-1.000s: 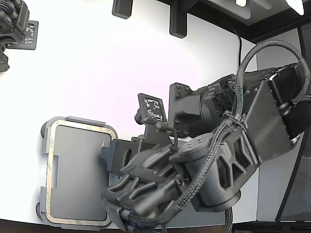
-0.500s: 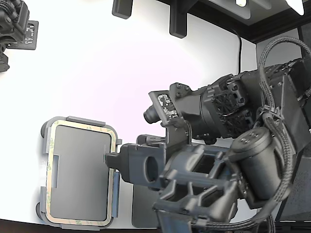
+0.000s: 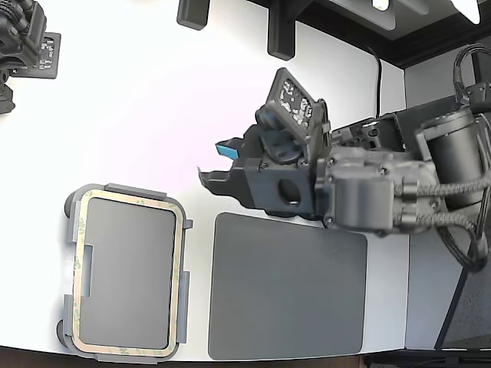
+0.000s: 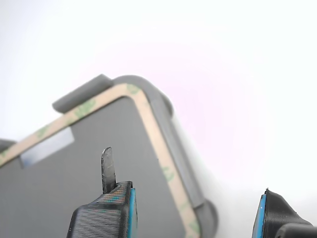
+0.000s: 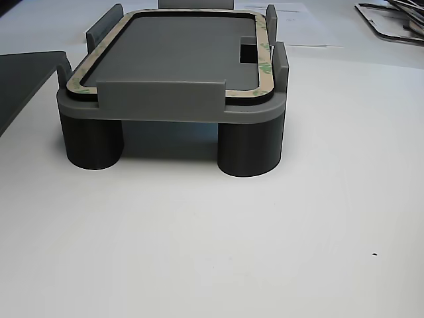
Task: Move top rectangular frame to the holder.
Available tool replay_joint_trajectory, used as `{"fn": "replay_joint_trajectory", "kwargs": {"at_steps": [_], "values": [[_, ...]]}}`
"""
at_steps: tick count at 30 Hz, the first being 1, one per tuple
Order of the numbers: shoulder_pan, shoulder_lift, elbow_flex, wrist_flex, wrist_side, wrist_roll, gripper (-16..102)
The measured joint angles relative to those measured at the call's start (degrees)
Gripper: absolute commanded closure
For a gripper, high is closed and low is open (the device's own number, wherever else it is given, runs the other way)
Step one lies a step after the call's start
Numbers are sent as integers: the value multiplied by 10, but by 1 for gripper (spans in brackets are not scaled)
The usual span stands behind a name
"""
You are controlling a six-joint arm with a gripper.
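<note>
The tan rectangular frame with greenish specks lies flat in the light grey holder at the exterior view's lower left, inside the raised tabs. It also shows in the wrist view and in the other view, seated on the holder that stands on round feet. My gripper is open and empty, off to the exterior view's right of the holder and apart from it. In the wrist view the gripper has its jaws spread, looking at the holder's corner.
A solid dark grey mat lies next to the holder, uncovered, just below my arm in the exterior view. A second arm sits at the exterior view's top left. Black brackets stand along the far edge. The table ends at the exterior view's right.
My gripper has pulled away from the holder's edge toward the exterior view's right and upper part, uncovering the dark mat. The frame stays in the holder.
</note>
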Motion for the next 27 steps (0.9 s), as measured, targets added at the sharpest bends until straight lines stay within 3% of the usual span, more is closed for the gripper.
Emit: {"fn": "replay_joint_trajectory", "kwargs": {"at_steps": [6, 13, 21, 27], "values": [[-104, 126, 127, -60, -81, -206, -14], [-200, 245, 244, -125, -137, -385, -14], [-203, 353, 346, -189, -131, -442, -14], [-204, 415, 432, -182, -131, -433, -14]]}}
